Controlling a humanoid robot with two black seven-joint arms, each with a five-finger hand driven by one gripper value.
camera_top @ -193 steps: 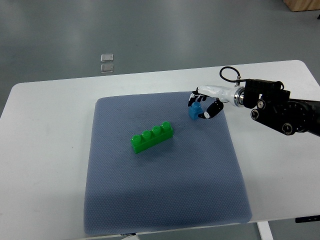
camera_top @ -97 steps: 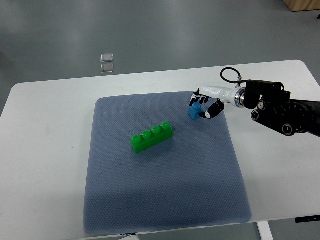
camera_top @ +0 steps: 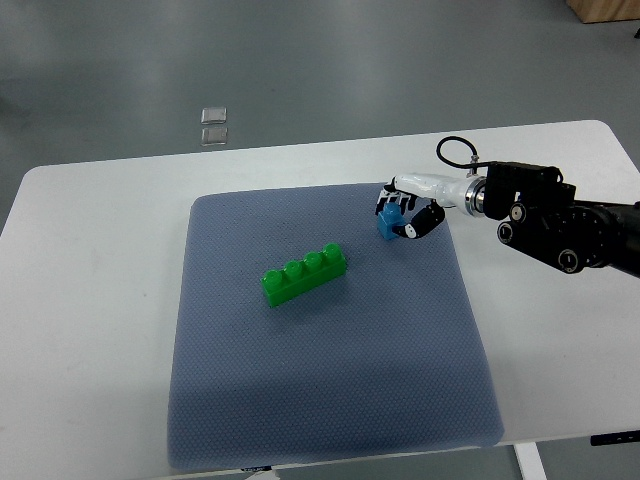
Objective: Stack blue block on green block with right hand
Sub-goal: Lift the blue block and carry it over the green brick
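Note:
A long green block (camera_top: 304, 274) with a row of studs lies slightly askew on the blue-grey mat (camera_top: 320, 400), left of centre. A small blue block (camera_top: 388, 222) sits at the mat's upper right. My right hand (camera_top: 402, 212) comes in from the right edge and its fingers are curled around the blue block, thumb below and fingers above. Whether the block rests on the mat or is lifted clear of it I cannot tell. The left arm does not show.
The mat covers part of a white table (camera_top: 90, 300). Beyond the table's far edge, two small clear squares (camera_top: 213, 125) lie on the grey floor. A black cable loop (camera_top: 452, 150) arcs over my right wrist.
The right hand with the blue block has hardly moved. The green block has not moved.

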